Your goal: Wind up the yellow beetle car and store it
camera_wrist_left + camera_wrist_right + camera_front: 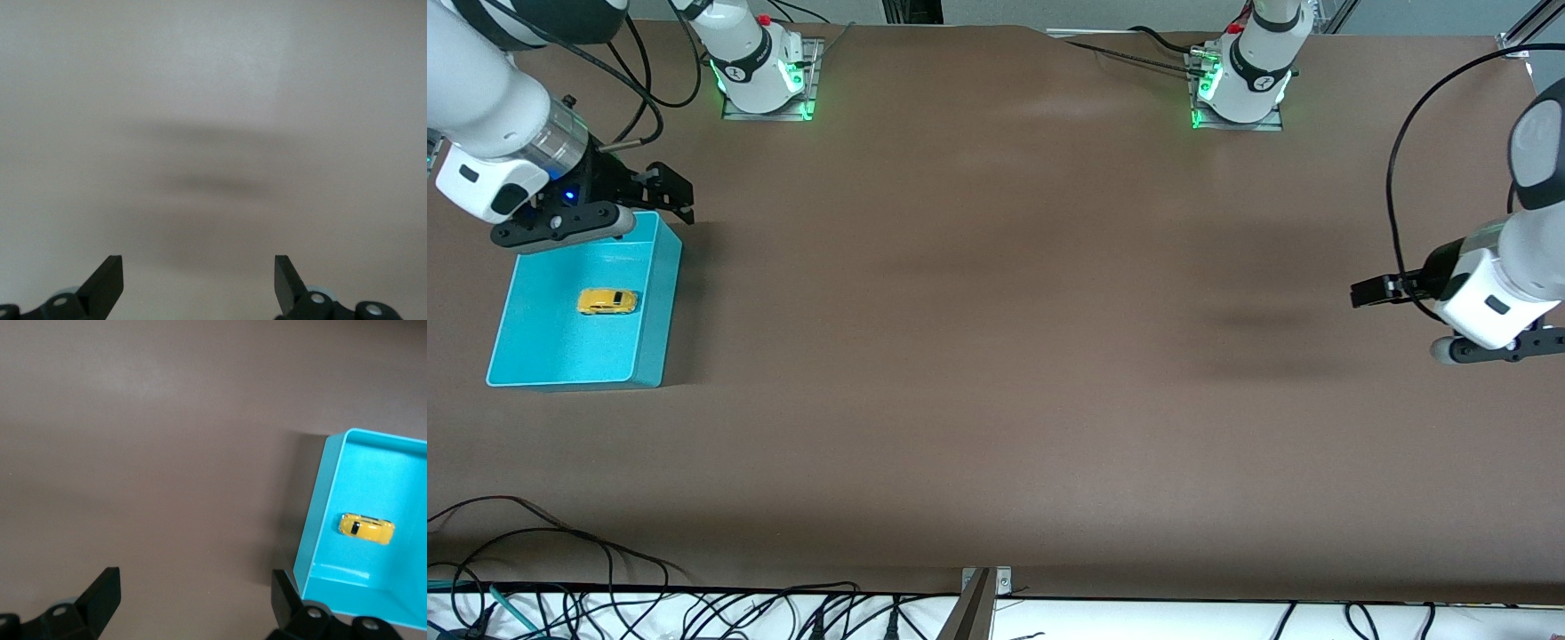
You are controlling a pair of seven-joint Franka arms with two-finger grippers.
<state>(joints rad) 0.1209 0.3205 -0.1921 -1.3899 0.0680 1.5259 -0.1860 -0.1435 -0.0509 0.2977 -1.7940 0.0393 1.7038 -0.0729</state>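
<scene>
Turquoise bin (560, 356) is holding the yellow beetle car (607, 301); I'm seeing my right gripper (660, 196) hovering spread at its one o'clock corner, left gripper (1371, 292) waiting, spread.

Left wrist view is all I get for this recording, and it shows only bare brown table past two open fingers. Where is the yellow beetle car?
Observer: The yellow beetle car lies inside the turquoise bin, at the right arm's end of the table.
Operator: Is anything holding it?
Observer: No. The right gripper hangs open over the bin's corner farthest from the front camera, apart from the car.
Operator: And my arm?
Observer: The left gripper waits open over bare table at the left arm's end.
</scene>
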